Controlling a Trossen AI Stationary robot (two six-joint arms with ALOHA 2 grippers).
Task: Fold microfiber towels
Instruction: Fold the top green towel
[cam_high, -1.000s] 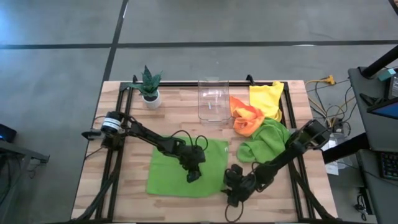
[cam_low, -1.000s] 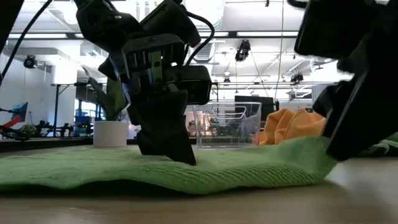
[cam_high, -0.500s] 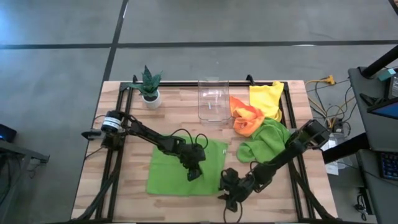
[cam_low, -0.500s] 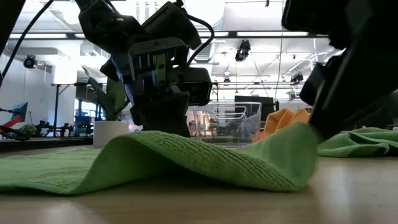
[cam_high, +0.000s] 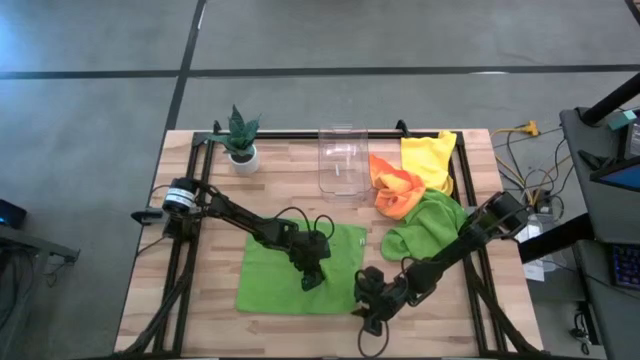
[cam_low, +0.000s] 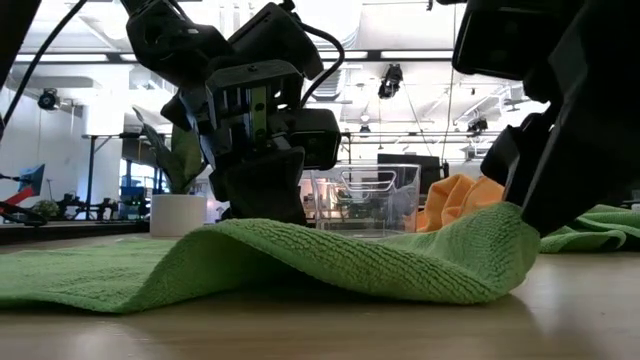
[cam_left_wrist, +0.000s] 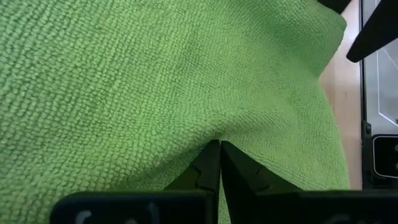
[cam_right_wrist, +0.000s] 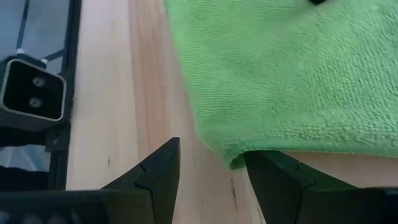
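Observation:
A lime green towel lies spread on the table's near middle, with a hump raised in its right part. My left gripper is shut, with its tips down on the towel's right half. My right gripper is open at the towel's near right corner, which lies against one of its fingers. A second lime green towel, an orange one and a yellow one lie crumpled in a heap at the right. My left gripper presses its shut fingertips down on the towel's upper face, inside its right half, coming from above at a slant. The cloth creases around the tips. My right gripper has one open finger against the towel's near right corner; the edge there stands raised off the table against the gripper.
A clear plastic bin stands at the far middle and a small potted plant at the far left. Black rails run along the table's left and right sides. Bare wood lies near the front edge.
My right gripper has moved toward the table's left against the towel's near right corner. The towel's right part, which lay nearly flat, has risen into a hump between the two grippers. The left part of the towel has stayed flat.

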